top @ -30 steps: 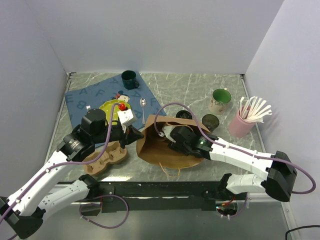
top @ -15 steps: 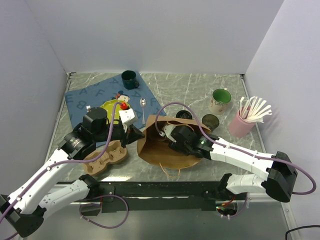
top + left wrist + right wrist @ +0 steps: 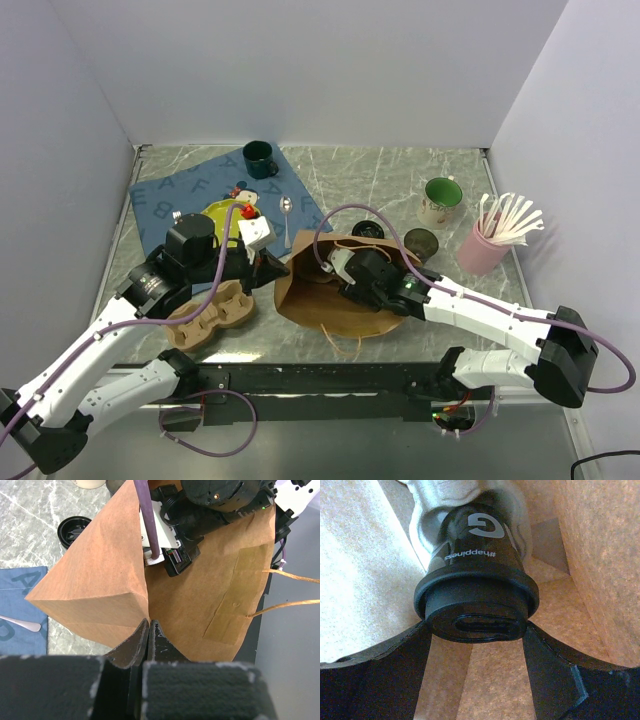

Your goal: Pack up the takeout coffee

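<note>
**Right claw** (image 3: 475, 632). My two black fingers (image 3: 380, 680) lie against opposite sides of the round black plastic lid (image 3: 476, 605) of the takeout coffee (image 3: 480, 540), a short dark disposable cup with white print. I am gripping it. The cup is inside the brown paper bag (image 3: 365, 570), with its lid turned toward my wrist camera. Its far end sits in a pale moulded cardboard cup holder, so I cannot tell whether it touches the paper beneath. In the top view, the bag's wall and my own wrist hide both the fingers and the cup.

**Left claw** (image 3: 149, 630). It is closed, and the tips meet on the bag's near edge, pinching the paper where the side wall folds. The frame cuts off the fingers' lower parts.

**Surroundings.** The bag's twine handles (image 3: 292, 587) run off the right edge. A black round object (image 3: 74, 530) on the grey marbled surface (image 3: 30, 510) is half hidden behind the bag, and I cannot identify it. A metal spoon (image 3: 22, 625) on the blue cloth mat (image 3: 20, 580) is cut off at the left edge.

**Change.** Compared with a second ago, my right wrist sits slightly farther right inside the bag. My left arm and the bag are almost where they were.
</note>
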Motion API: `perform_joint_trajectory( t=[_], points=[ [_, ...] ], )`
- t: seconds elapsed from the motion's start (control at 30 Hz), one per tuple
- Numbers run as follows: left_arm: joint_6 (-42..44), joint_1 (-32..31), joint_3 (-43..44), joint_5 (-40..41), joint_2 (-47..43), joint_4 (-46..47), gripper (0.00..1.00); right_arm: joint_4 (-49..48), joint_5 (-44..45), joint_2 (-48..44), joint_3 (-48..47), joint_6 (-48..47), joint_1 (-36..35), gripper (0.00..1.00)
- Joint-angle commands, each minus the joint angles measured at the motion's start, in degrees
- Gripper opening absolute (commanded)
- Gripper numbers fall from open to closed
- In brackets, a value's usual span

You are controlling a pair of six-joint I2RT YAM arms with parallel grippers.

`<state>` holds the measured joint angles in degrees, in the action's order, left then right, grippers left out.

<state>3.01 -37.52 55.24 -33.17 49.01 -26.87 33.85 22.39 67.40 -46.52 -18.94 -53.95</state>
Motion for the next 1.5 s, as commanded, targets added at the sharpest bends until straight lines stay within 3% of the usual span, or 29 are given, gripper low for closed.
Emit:
perform_joint_trajectory(
  t=[0.0, 0.53, 0.93, 1.47],
  points=[
    [1.39, -0.1, 2.15, -2.08, 0.29, -0.11, 0.01, 4.21, 1.95, 0.1, -2.07, 0.66, 1.22, 0.47],
    [1.04, -0.1, 1.01, -1.37, 0.29, 1.38, 0.01, 4.13, 3.54, -3.68, -2.7, -4.79, 1.13, 0.45],
    [1.13, -0.1, 1.36, -1.72, 0.82, 1.47, 0.01, 4.13, 5.21, 5.9, -5.33, -4.7, 1.31, 0.46],
    [0.16, -0.01, 1.01, -1.72, 0.47, 1.83, 0.01, 1.67, 4.5, 10.56, -5.07, -2.51, 3.5, 0.47]
  ],
)
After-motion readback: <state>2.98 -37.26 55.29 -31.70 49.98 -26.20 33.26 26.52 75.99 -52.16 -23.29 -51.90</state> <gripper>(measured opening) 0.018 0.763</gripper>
